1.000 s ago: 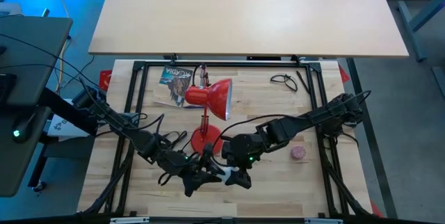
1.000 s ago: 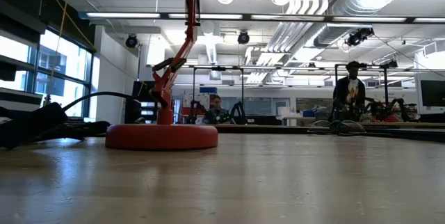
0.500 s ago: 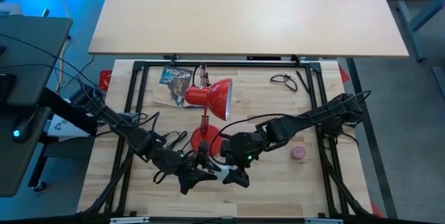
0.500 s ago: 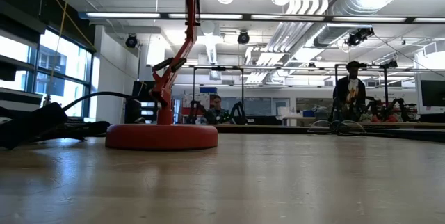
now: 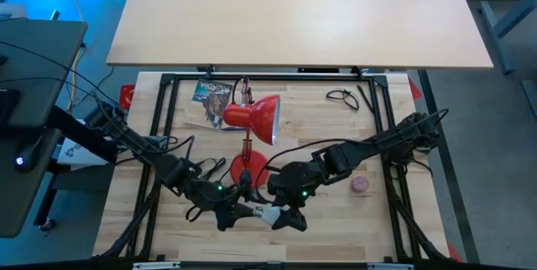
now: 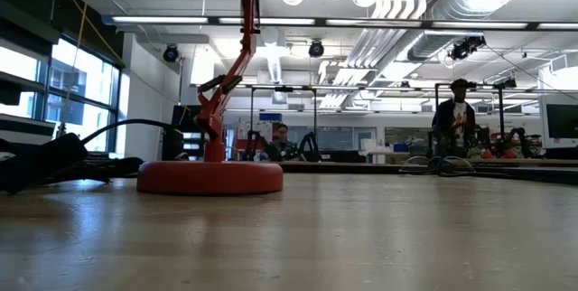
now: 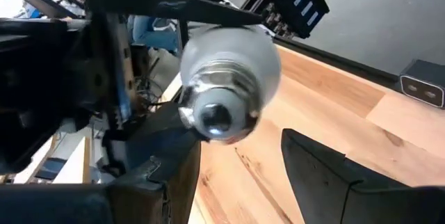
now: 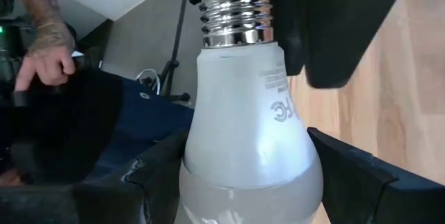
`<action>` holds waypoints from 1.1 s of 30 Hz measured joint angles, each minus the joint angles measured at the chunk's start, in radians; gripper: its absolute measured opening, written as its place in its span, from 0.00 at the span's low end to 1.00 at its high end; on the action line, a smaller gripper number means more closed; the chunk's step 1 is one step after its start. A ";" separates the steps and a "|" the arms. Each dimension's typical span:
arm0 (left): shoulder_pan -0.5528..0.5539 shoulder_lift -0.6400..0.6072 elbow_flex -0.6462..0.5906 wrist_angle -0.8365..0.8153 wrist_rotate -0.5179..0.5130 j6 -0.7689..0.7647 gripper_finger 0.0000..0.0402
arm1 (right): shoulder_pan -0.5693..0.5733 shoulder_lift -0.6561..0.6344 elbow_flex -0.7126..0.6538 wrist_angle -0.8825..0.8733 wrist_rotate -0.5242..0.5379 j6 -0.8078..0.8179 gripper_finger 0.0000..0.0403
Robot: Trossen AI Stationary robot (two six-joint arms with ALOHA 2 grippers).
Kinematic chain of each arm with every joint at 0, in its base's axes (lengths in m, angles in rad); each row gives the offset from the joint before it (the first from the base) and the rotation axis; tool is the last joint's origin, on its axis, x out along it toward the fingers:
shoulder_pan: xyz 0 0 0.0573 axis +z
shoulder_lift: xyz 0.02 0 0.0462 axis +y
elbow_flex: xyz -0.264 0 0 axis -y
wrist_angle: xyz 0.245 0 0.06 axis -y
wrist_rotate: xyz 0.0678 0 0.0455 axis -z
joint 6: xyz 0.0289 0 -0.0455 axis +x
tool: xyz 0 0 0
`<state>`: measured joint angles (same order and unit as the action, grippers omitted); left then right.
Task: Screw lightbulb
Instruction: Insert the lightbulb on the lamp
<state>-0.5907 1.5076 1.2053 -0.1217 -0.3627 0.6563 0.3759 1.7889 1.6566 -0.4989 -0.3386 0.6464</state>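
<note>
The white lightbulb (image 5: 267, 214) with its silver screw base (image 8: 236, 12) lies slanted between my two grippers near the table's front edge, base toward the table's left. My right gripper (image 5: 287, 217) is shut on it. My left gripper (image 5: 235, 214) is open just left of the bulb, and its fingers (image 7: 327, 172) stand on either side of the base (image 7: 219, 116); I cannot tell whether they touch it. The red lamp stands behind them on its round base (image 5: 249, 169), with its shade (image 5: 258, 117) toward the far side. My right gripper pinches the bulb's wide glass globe (image 8: 250, 182) between its two fingers (image 8: 156, 175). The fingers come slanting down from the table's right, along the bulb. The bulb lies slanted, its screw base pointing away from the gripper toward the left gripper, and seems clear of the table.
A pink ball (image 5: 360, 184) lies right of the lamp. A booklet (image 5: 210, 94) and a dark pair of glasses (image 5: 342, 96) lie at the far side. Black frame rails (image 5: 159, 136) run along the table's edges. A person's hand (image 8: 42, 43) shows beyond the table.
My left gripper has drawn back a little toward the table's left, so more of the bulb's base end shows between the grippers. My right gripper has shifted slightly toward the near edge with the bulb.
</note>
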 joint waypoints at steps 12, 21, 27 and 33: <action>-0.026 -0.027 0.002 0.088 -0.026 0.081 0.48 | 0.000 0.001 -0.001 0.001 0.022 0.003 0.64; -0.025 -0.027 0.002 0.090 0.020 0.106 0.48 | 0.000 0.002 -0.001 0.005 0.025 0.003 0.64; -0.032 -0.024 0.002 0.131 0.036 0.128 0.48 | -0.001 0.003 -0.002 0.004 0.026 0.003 0.64; -0.030 -0.023 0.003 0.067 0.036 0.099 0.45 | 0.000 0.003 -0.002 0.002 0.026 0.003 0.64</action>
<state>-0.6209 1.4841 1.2087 -0.0542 -0.3267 0.7555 0.3756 1.7918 1.6543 -0.4965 -0.3130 0.6498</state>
